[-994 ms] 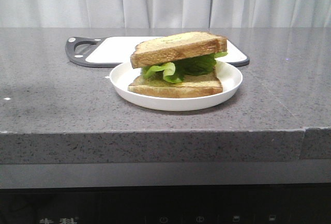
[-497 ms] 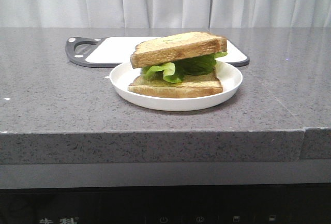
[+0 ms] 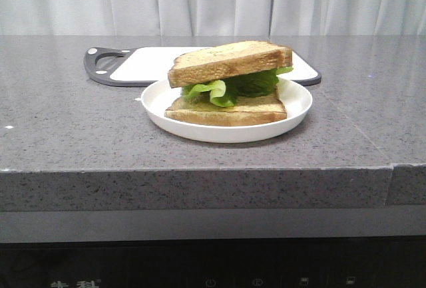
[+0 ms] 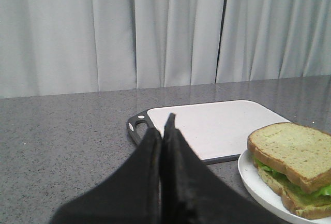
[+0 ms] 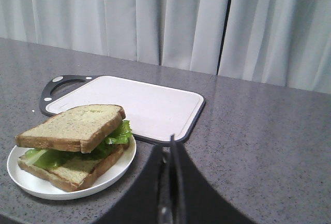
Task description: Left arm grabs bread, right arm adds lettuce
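Across the grey speckled stone bench (image 3: pixel 80 135), a white cutting board (image 3: pixel 153 62) is lying toward its far edge, nearer it a round white plate (image 3: pixel 296 105) carrying golden-brown toast bread (image 3: pixel 229 60) over ruffled green lettuce (image 3: pixel 219 90); both arms' black fingers (image 4: pixel 155 151) (image 5: pixel 177 182) are sitting clenched, empty.

The bread (image 3: pixel 229 61) is lying tilted atop the lettuce (image 3: pixel 229 87). The ruffled green leaf is sticking out between two slices.

Lettuce (image 3: pixel 229 87) between bread slices (image 3: pixel 226 62), on plate (image 3: pixel 296 105).
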You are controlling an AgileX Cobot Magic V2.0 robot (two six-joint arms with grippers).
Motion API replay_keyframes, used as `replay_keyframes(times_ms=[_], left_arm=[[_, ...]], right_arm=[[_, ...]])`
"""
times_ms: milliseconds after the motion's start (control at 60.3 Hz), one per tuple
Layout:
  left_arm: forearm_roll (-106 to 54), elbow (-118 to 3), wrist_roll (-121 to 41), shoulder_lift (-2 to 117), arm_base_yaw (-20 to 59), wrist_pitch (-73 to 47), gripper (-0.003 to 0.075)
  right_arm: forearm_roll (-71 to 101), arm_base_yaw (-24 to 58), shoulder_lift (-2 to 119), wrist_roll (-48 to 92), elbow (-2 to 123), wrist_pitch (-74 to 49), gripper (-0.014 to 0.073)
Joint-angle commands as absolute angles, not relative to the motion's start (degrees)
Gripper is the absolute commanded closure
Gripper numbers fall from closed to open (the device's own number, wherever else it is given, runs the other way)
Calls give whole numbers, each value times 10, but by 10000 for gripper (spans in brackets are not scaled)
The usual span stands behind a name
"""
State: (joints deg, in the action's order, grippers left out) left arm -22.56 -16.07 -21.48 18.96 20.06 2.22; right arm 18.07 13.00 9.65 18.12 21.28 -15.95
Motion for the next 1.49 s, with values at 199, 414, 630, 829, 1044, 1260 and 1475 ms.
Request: replay_keyframes(times_ms=[199, 414, 630, 829, 1044, 1260, 1475], left_arm=[[-97, -165, -173, 192, 205, 98, 741], [7, -123, -44, 157, 188, 75, 741], [-8, -80, -44, 42, 115, -70, 741], [-8, -51, -44, -12, 32, -115, 741], [-8, 7, -44, -13, 4, -79, 741], [-8, 6, -44, -13, 4, -81, 741], [-8, 6, -44, -13, 4, -81, 741]], right_arm=[[184, 126, 101, 183, 226, -112, 654], [184, 126, 101, 183, 226, -112, 654], [184, 126, 101, 183, 226, -112, 654], [184, 126, 101, 183, 226, -112, 654], [184, 126, 101, 183, 225, -112, 654], [184, 126, 101, 183, 225, -112, 654], [184, 126, 101, 183, 225, -112, 654]])
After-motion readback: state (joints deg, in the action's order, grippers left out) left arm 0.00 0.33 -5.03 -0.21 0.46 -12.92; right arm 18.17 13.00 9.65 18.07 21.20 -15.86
